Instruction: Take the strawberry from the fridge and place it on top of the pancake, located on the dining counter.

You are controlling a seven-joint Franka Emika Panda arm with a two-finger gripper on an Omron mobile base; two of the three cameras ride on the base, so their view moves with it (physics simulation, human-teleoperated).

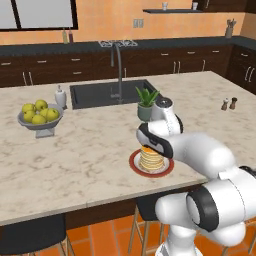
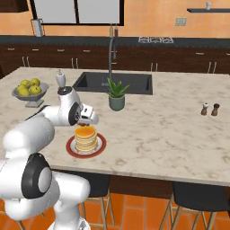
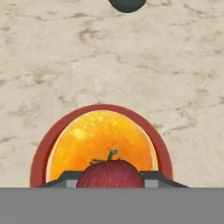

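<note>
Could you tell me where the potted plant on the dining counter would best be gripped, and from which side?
Grip the potted plant by its round pot wall, below the spreading leaves, coming in level from the robot's side; the leaves block a top approach, and the sink lies behind.

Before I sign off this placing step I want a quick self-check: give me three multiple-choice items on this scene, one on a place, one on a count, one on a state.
1. Where does the round red-rimmed plate with the golden pancake stack sit?
A. In the dark sink
B. On the pale beige marbled counter, near its front edge
C. On a stool

2. How many small shakers stand at the counter's right?
A. Two
B. Four
C. None

3. What state is the dark two-finger gripper in?
A. Open, empty
B. Shut on a leaf
C. Shut on the small red strawberry

B: both base views show it there.
A: a pale and a dark one.
C: the hand view shows the berry between the tips, above the pancakes.
</note>
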